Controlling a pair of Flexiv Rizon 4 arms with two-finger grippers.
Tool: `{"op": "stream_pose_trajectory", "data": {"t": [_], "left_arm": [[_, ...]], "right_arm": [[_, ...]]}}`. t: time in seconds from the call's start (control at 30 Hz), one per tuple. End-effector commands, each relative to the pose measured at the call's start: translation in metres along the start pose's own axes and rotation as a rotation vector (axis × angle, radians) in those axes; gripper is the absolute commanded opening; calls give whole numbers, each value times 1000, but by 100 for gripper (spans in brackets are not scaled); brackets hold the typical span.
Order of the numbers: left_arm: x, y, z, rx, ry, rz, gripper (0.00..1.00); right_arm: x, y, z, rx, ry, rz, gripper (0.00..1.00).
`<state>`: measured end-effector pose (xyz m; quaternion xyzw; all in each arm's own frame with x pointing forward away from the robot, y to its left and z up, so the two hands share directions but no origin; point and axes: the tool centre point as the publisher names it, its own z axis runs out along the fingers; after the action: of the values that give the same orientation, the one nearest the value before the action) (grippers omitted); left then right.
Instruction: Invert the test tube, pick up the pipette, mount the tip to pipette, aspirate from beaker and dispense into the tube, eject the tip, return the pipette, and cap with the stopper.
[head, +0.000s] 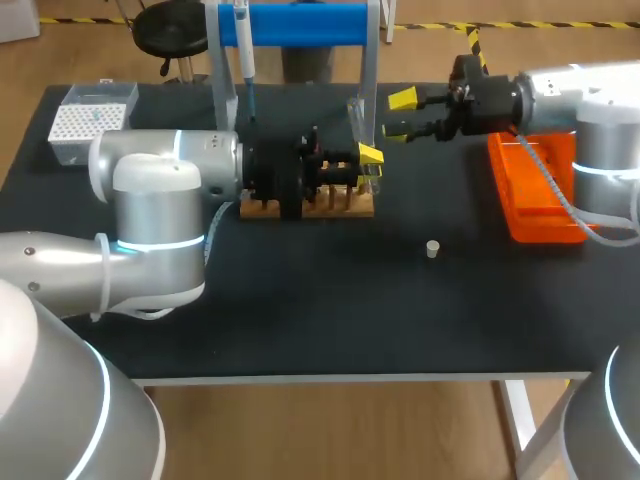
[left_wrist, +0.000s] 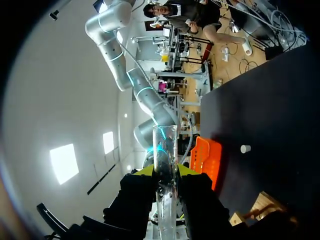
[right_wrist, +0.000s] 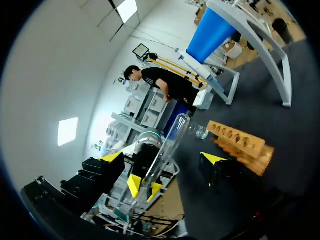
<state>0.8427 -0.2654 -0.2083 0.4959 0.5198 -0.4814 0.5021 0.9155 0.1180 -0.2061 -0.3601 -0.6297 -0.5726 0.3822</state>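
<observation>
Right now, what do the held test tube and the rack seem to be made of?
The test tube looks like clear, glossy glass or plastic: the room shows through it. The rack looks like pale, matte wood with drilled holes.

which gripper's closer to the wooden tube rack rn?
Left. The left gripper, shut on the test tube, sits at the wooden rack's right end; the right gripper, open, hangs beyond that end, toward the table's far side.

Left claw (head: 368, 165) grips a tube (head: 357, 122) over a rack (head: 335, 205). Right claw (head: 400, 114), fingers apart, hangs just beside it. A stopper (head: 432, 249) lies on the desk (head: 330, 310) nearby.
</observation>
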Motion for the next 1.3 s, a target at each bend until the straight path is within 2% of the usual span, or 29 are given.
{"op": "stream_pose_trajectory", "data": {"t": [0.03, 0.23, 0.43, 0.73, 1.1, 1.3], "left_arm": [[0, 0, 1, 0, -1, 1, 0], [0, 0, 1, 0, -1, 1, 0], [0, 0, 1, 0, -1, 1, 0], [0, 0, 1, 0, -1, 1, 0], [0, 0, 1, 0, -1, 1, 0], [0, 0, 1, 0, -1, 1, 0]], "right_arm": [[7, -11, -13, -39, -38, -82, 100], [2, -21, -22, -64, -74, -186, 100], [-9, -43, -17, -46, -173, -338, 100], [-24, -56, -15, -68, -285, -500, 100], [-38, -72, -10, -37, -389, -735, 100], [-58, -76, -6, -15, -453, -824, 100]]}}
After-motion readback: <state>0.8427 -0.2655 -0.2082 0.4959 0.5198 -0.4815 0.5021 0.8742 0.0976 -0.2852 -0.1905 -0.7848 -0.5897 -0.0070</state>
